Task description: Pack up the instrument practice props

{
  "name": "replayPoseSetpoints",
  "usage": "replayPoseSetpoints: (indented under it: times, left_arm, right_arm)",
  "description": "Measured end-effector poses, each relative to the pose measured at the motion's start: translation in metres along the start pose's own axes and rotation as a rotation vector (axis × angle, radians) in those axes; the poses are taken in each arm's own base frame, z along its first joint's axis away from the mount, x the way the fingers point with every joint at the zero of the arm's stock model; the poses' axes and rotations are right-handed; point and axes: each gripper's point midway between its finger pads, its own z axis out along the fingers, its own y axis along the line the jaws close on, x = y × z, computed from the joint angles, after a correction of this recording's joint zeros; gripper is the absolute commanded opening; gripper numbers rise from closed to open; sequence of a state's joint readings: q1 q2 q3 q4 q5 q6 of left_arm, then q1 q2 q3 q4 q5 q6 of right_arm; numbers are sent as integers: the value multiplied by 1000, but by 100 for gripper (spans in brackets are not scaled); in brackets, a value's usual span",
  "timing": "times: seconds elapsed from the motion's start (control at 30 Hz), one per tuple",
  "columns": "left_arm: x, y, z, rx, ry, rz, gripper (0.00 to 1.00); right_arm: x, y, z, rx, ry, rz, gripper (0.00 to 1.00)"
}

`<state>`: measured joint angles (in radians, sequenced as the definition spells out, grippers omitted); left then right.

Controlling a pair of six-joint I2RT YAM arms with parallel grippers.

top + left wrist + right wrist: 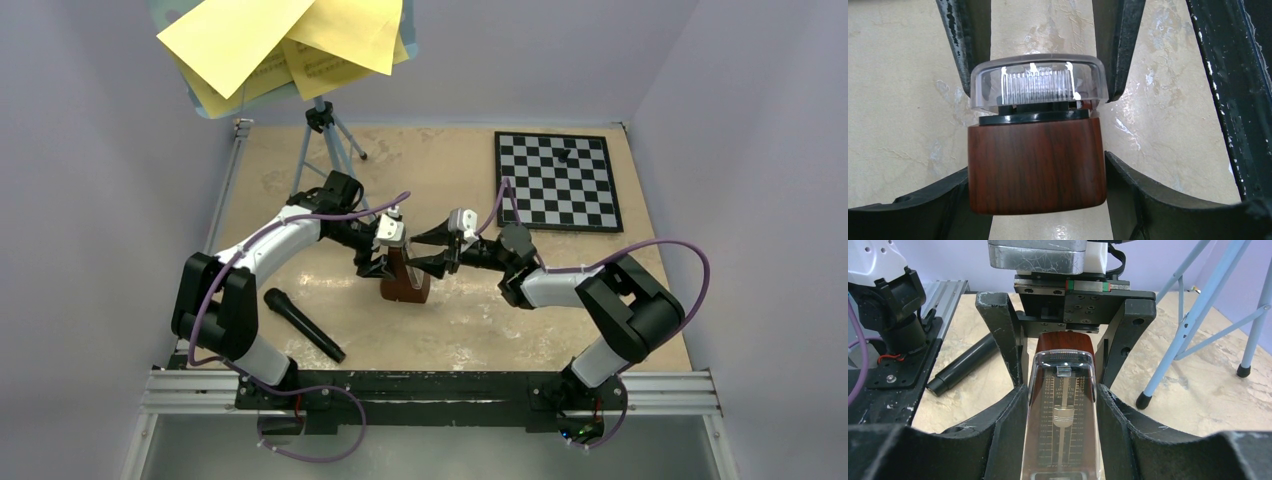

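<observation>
The brown pyramid-shaped metronome (405, 282) stands upright mid-table between both arms. My left gripper (378, 262) is shut on its wood-grain body (1035, 170), one finger against each side. From the opposite side my right gripper (432, 251) is shut on the metronome's clear front cover (1063, 420), through which the pendulum and scale show. Yellow sheet-music pages (280, 40) lie on the tray (200, 105) of the light-blue music stand (325, 150), whose tripod stands at the back left.
A black microphone (303, 323) lies on the table in front of the left arm. The chessboard (556, 180) sits at the back right. The stand's blue legs (1193, 315) are just behind the metronome on the left.
</observation>
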<state>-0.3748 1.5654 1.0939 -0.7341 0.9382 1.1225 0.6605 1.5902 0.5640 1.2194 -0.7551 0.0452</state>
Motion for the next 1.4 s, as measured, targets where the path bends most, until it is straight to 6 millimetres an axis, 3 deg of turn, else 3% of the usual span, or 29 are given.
replayPoseSetpoints:
  times: [1.4]
  left_arm:
    - [2, 3, -4, -7, 19, 11, 0]
  right_arm:
    - [8, -4, 8, -98, 91, -43, 0]
